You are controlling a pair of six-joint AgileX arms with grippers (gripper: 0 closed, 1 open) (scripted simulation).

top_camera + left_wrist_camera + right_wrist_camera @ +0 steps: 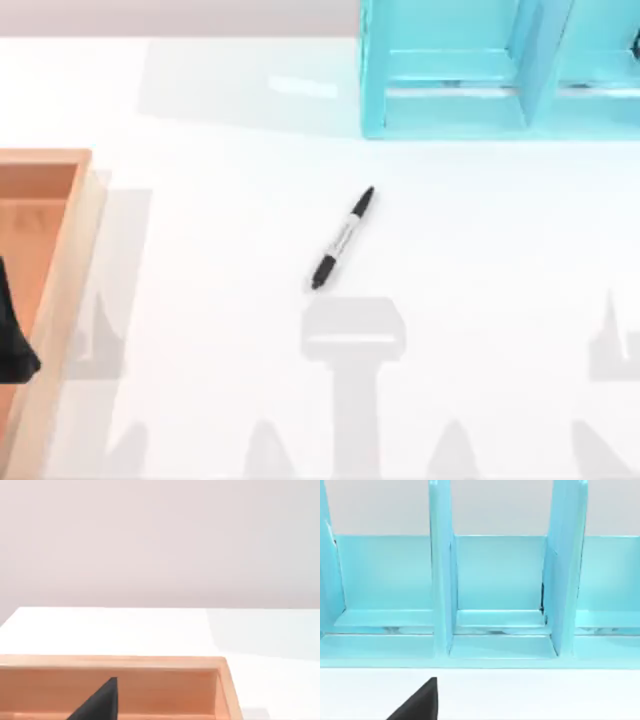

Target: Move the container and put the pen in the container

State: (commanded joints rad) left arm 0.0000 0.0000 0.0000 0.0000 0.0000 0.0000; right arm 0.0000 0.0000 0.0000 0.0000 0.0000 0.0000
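When read from above, starts at the left with an orange-wood tray (62,262) on the table's (200,260) left edge, cut by the frame. Shows the left claw (12,345) as a dark shape over the tray's inside; cannot tell whether clenched or released. Puts the pen (343,238) near the middle of the table, lying flat and alone, slanted, its farther end toward the right, black at both ends with a pale barrel between, well apart from tray and shelf. Ends at the far right with a turquoise shelf (450,110) at the back.

From the left wrist, gives what the top view lacks: the tray's far wall (110,662) side-on, white table beyond, then a plain pale wall (160,540) of the room. From the right wrist, faces the shelf's open compartments (500,575), upright dividers between, with the right claw (420,705) as a black wedge over bare table; grip likewise cannot tell.

White, smooth surface throughout, with soft grey shadows (352,340) along the near side.
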